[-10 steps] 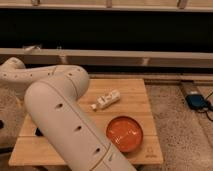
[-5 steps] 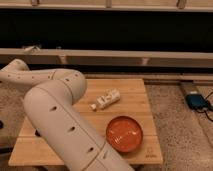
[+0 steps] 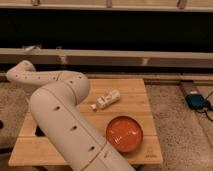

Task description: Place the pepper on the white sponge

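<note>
Two items show clearly on the wooden table (image 3: 135, 90): an orange bowl (image 3: 124, 133) and, just up and left of the bowl, a white bottle (image 3: 106, 99) lying on its side. Neither has moved over the last second.

Only the arm (image 3: 57, 112) has changed. Its big link, left of the bowl, has shifted slightly, with no effect on bowl or bottle.

Gripper: out of sight, somewhere left of the bowl behind the arm. We cannot tell whether it is released or clenched.

Pepper: not visible. White sponge: not visible. We judge both lie left of the bowl, masked by the arm.

Meaning for the task: no grasp is confirmed. We log this step as the arm repositioning toward the pepper, with placement on the sponge not yet done.
</note>
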Robot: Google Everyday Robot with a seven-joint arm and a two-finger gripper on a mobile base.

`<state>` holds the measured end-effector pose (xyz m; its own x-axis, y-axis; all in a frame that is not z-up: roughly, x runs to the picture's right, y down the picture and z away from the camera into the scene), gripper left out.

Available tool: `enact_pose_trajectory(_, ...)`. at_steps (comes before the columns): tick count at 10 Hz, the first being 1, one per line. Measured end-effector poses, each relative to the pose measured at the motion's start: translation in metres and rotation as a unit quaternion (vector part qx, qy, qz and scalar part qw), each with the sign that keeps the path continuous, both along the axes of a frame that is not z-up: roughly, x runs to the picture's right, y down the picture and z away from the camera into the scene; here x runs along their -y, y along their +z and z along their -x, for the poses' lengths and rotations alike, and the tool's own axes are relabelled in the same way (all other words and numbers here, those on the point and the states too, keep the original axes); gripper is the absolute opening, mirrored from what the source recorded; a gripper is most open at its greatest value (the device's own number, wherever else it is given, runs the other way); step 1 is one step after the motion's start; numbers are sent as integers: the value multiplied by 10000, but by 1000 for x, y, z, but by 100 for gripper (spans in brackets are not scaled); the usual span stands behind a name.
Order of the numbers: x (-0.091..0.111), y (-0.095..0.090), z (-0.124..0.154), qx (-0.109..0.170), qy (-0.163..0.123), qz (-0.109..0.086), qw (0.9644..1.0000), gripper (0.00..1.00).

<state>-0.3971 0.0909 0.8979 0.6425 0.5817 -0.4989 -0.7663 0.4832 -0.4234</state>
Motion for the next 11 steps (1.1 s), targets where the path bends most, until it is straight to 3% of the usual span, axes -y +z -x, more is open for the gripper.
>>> enact_pose_trajectory(5,-13,11,0,67,99,174,9998,80)
enact_pose_trajectory(7,-18,14,6,118,45,222,9997,68)
enact_pose_trajectory(11,-18,15,10,177,-33,271,9995,27)
